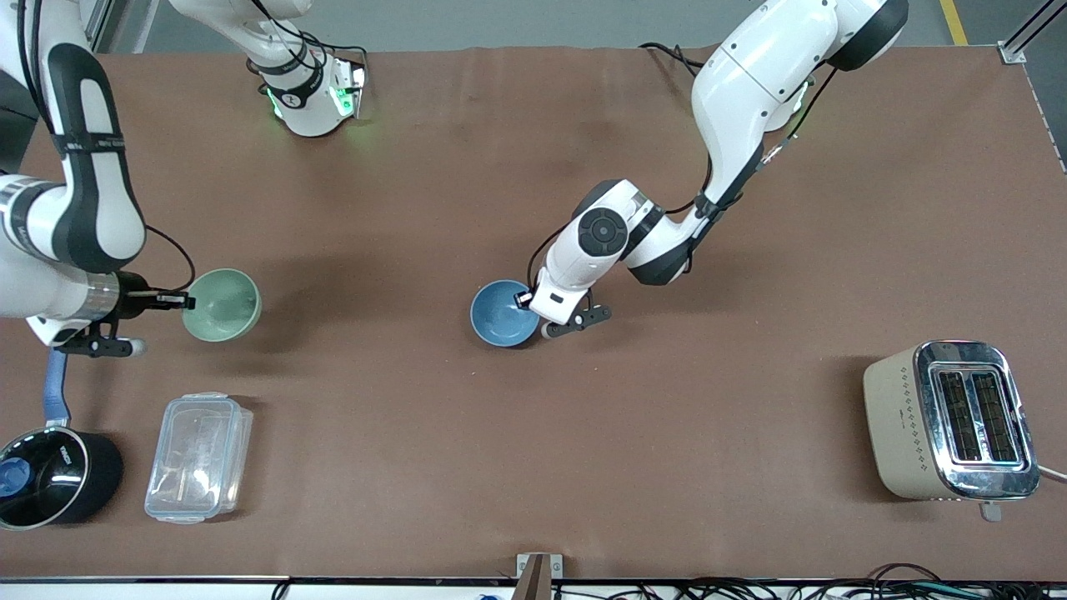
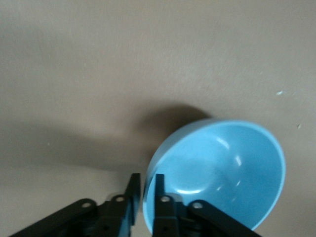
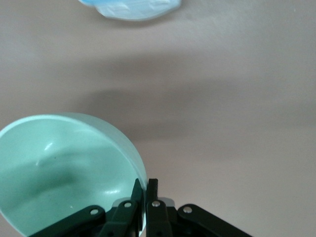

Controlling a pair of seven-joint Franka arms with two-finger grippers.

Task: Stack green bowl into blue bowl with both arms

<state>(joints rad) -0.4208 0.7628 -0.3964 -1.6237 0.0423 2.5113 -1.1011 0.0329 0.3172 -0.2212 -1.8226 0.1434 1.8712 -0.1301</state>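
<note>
The green bowl (image 1: 225,307) hangs tilted above the table near the right arm's end. My right gripper (image 1: 185,302) is shut on its rim, one finger inside and one outside, as the right wrist view shows for the gripper (image 3: 146,190) and the bowl (image 3: 64,173). The blue bowl (image 1: 500,315) is at the middle of the table. My left gripper (image 1: 527,302) is letting go of its rim on the side toward the left arm's end. In the left wrist view the gripper (image 2: 146,185) has one finger inside the bowl (image 2: 222,168) and one outside.
A clear plastic container (image 1: 198,457) and a black saucepan (image 1: 46,479) with a blue handle lie nearer the front camera than the green bowl. A beige toaster (image 1: 950,421) stands toward the left arm's end. The container's edge shows in the right wrist view (image 3: 133,7).
</note>
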